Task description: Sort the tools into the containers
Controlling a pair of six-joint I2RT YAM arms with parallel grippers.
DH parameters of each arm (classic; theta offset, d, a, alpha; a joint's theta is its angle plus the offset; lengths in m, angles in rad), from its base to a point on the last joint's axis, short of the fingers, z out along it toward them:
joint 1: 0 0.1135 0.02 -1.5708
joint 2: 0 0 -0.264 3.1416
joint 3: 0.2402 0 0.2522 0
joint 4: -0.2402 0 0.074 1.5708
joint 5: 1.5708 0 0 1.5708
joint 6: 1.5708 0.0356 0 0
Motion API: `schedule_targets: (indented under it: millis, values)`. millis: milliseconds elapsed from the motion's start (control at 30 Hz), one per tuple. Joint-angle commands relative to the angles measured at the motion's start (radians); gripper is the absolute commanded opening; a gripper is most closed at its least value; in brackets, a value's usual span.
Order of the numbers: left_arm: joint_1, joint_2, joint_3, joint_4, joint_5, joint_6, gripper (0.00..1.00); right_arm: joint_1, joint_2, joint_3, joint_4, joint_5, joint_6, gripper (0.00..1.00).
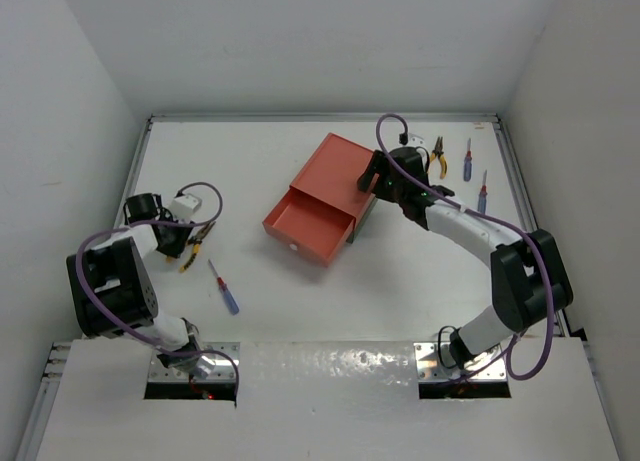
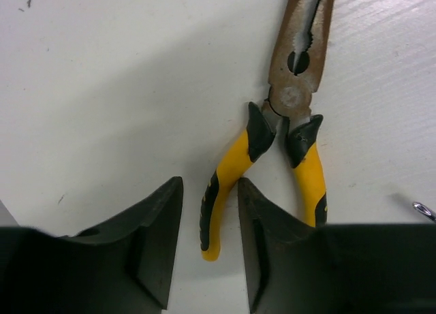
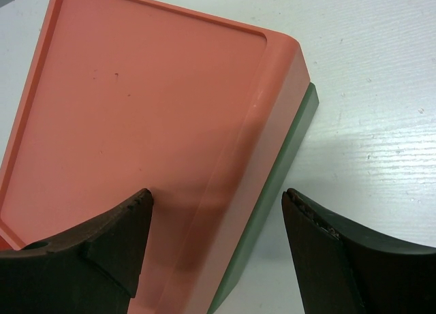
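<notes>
A pair of pliers (image 2: 296,89) with yellow handles and rusty jaws lies flat on the white table. My left gripper (image 2: 210,184) is open, and one handle lies loose between its fingers, touching neither. In the top view the left gripper (image 1: 180,249) is at the far left, at the handle end of these pliers (image 1: 200,239). The salmon-red box (image 1: 335,171) sits on the green box (image 3: 289,150), and its drawer (image 1: 310,226) is pulled out and empty. My right gripper (image 3: 216,195) is open and straddles the stack's right edge. A blue-and-red screwdriver (image 1: 224,287) lies near the left arm.
A second pair of pliers (image 1: 437,156) and two more screwdrivers (image 1: 467,159) (image 1: 483,191) lie at the back right, beyond the right arm. White walls close the table on three sides. The arm bases stand at the near edge.
</notes>
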Motion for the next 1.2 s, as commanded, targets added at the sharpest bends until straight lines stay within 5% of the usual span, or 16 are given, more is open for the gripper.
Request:
schedule_targets:
  millis: [0, 200, 700, 1167]
  values:
    - [-0.002, 0.053, -0.024, -0.067, 0.067, 0.074, 0.31, -0.012, -0.003, -0.024, -0.076, 0.031, -0.037, 0.75]
    - [-0.001, 0.121, -0.017, -0.134, 0.105, 0.121, 0.0, -0.024, -0.017, -0.044, -0.074, 0.036, -0.04, 0.75]
    - [-0.001, -0.088, 0.131, -0.162, 0.219, -0.233, 0.0, -0.055, -0.044, -0.093, -0.045, 0.03, -0.025, 0.75]
    - [-0.002, -0.141, 0.22, -0.204, 0.259, -0.254, 0.0, -0.055, -0.038, -0.053, -0.024, -0.016, -0.048, 0.74]
